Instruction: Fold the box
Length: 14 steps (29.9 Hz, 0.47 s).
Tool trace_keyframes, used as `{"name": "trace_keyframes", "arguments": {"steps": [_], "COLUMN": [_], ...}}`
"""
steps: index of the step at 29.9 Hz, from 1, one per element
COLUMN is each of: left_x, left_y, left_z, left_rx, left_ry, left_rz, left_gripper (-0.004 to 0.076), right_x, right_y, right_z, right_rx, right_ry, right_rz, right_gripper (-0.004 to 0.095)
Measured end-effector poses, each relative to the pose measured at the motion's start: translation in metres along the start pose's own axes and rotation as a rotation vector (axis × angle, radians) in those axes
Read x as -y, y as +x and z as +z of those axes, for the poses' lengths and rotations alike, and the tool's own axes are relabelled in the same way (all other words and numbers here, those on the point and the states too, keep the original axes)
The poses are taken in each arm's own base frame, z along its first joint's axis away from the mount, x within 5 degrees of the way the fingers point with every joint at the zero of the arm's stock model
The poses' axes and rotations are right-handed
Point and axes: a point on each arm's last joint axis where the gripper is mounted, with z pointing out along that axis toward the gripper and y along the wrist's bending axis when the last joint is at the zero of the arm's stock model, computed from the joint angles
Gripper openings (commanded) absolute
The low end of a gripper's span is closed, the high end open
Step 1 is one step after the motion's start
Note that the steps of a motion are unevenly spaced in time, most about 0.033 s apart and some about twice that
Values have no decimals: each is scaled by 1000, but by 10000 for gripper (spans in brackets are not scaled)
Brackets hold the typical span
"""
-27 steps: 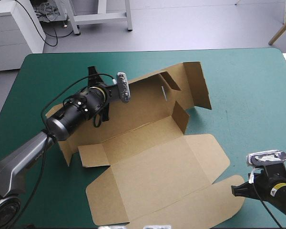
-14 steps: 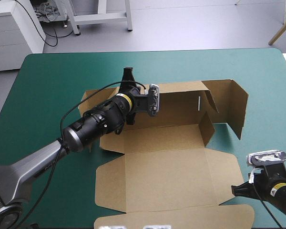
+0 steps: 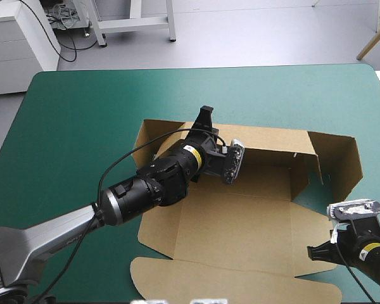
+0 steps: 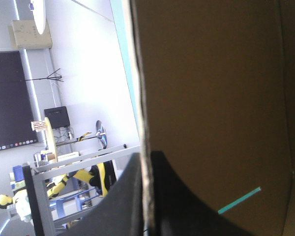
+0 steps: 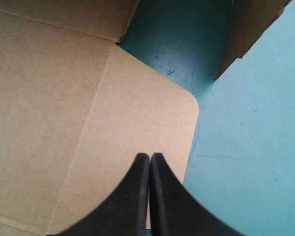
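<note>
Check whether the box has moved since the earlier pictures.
Yes. The box has swung round and slid toward the right edge of the table, with the left claw shut on its far wall.

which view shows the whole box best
The high view: the box lies almost whole there, back wall and right flap raised, the left tool on the back wall. The left wrist view shows only a dark wall edge pinched by that tool; the right wrist view part of the floor and raised walls, and a rounded flap under the shut right tool.
</note>
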Motion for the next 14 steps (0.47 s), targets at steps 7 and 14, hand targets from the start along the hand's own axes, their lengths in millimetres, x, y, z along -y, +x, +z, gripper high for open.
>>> {"name": "trace_keyframes", "arguments": {"steps": [7,14], "left_x": [23,38], "left_y": [-2,6], "left_z": [4,7], "left_rx": [-39,-76], "left_ry": [-96,-177], "left_rz": [-6,5], "left_gripper": [-10,-10], "right_x": [0,0], "right_y": [0,0], "right_z": [0,0], "right_rx": [0,0], "right_ry": [0,0], "right_rz": [0,0], "right_gripper": [-19,-20]}}
